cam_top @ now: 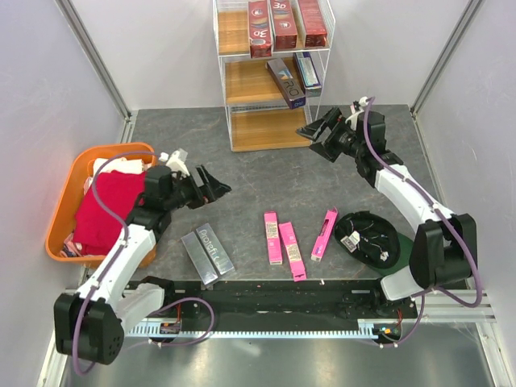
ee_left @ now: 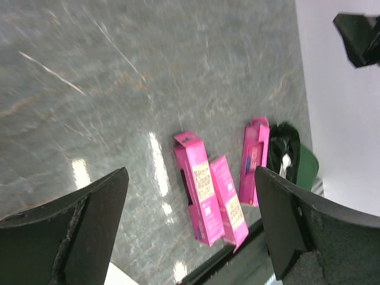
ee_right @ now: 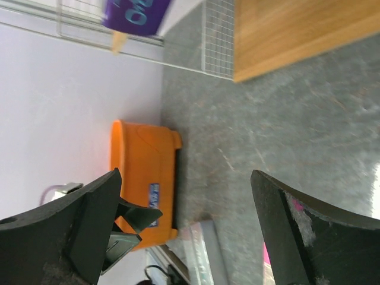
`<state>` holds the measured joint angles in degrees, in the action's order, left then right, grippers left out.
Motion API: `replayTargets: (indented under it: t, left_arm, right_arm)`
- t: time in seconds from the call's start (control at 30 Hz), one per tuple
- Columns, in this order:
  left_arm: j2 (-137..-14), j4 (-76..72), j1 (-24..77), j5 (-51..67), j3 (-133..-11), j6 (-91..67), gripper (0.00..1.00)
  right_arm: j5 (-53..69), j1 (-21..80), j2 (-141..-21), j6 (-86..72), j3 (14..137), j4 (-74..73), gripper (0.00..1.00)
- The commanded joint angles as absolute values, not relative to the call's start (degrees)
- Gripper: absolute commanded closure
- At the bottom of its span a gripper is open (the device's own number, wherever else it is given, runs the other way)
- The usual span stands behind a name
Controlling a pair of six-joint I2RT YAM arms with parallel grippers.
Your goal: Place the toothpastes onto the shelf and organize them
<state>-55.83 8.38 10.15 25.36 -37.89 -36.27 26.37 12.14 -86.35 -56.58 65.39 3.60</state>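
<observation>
The shelf (cam_top: pixel 234 109) stands at the back centre. Three red toothpastes (cam_top: pixel 284 22) lie on its top tier and two purple-dark ones (cam_top: pixel 286 82) on the middle tier. The bottom tier (ee_right: pixel 297 35) is bare wood. Three pink boxes (cam_top: pixel 292 250) lie on the table near the front, also in the left wrist view (ee_left: pixel 199 190). Two silver-grey boxes (cam_top: pixel 207 253) lie side by side to their left. My left gripper (cam_top: pixel 211 187) hovers open above the table, holding nothing. My right gripper (cam_top: pixel 318 137) hangs open and holding nothing just right of the shelf's bottom tier.
An orange tub (cam_top: pixel 64 218) with a red cloth (cam_top: pixel 109 205) sits at the left edge. A black and green object (cam_top: pixel 367 238) lies by the right arm's base. White walls close in the table on both sides.
</observation>
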Motion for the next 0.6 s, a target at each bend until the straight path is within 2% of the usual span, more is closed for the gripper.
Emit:
replayTargets:
  t: [0.0, 0.13, 0.3, 0.57]
  left_arm:
    - [-59.3, 8.1, 14.6, 22.2, -40.8, -34.5, 0.07]
    - [-60.0, 11.9, 15.4, 16.4, -41.1, -35.7, 0.07]
    - [-58.5, 17.7, 14.7, 9.9, -41.1, -36.4, 0.06]
    - [-58.3, 18.7, 6.6, 16.8, -40.1, -37.0, 0.03]
  right_arm:
    - [23.8, 13.4, -81.6, -49.9, 64.4, -2.9, 0.02]
    - [19.3, 18.6, -80.6, -42.6, 65.9, -10.4, 0.02]
    - [10.4, 32.8, -82.2, -36.5, 67.7, -16.0, 0.02]
    - [0.4, 53.8, -90.7, -28.9, 72.0, -19.8, 0.02]
